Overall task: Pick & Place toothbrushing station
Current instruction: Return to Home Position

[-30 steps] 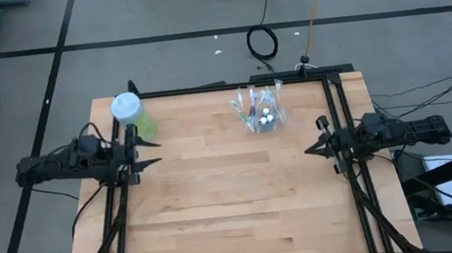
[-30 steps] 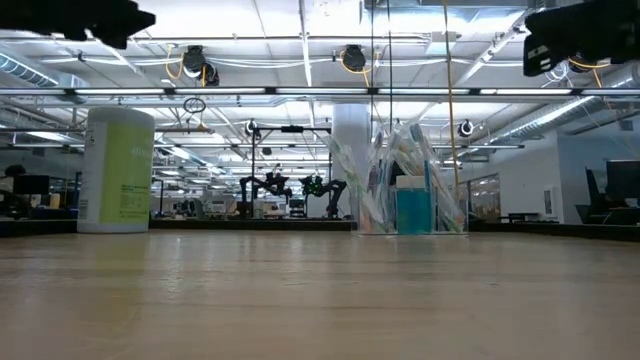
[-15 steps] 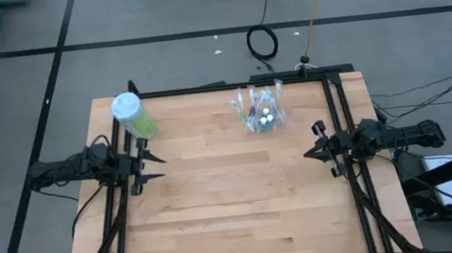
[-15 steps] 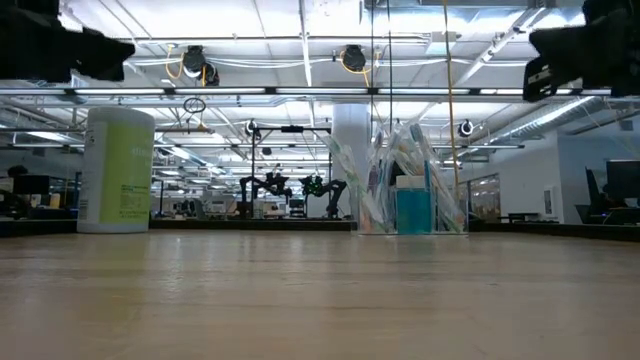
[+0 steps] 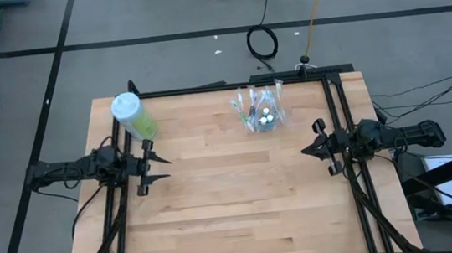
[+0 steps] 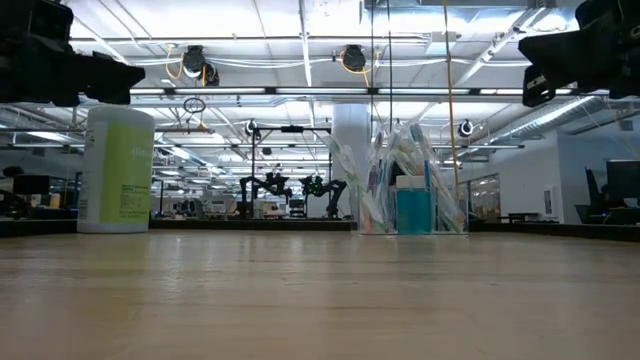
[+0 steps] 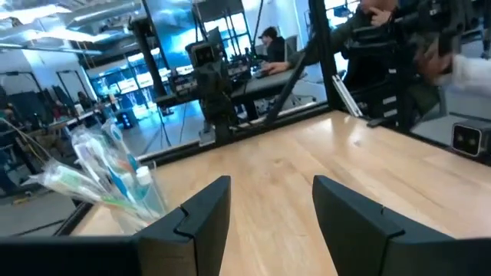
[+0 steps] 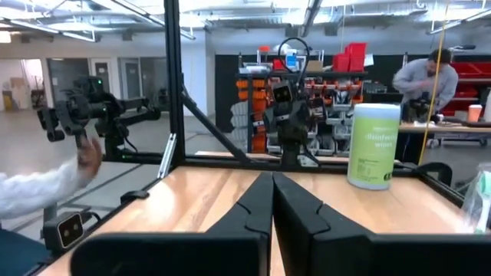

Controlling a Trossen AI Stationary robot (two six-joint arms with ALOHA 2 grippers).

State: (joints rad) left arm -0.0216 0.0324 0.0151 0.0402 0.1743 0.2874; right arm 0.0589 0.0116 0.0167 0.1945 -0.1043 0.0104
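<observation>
A tall green bottle (image 5: 134,115) is standing upright near the bench's (image 5: 234,201) far left corner; a black cable coil (image 5: 263,42) is lying on the floor (image 5: 160,62) beyond.

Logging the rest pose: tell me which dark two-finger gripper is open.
The left gripper, near the tall green white-capped bottle: its fingers stand well apart, while the right gripper has its fingers pressed together.
</observation>
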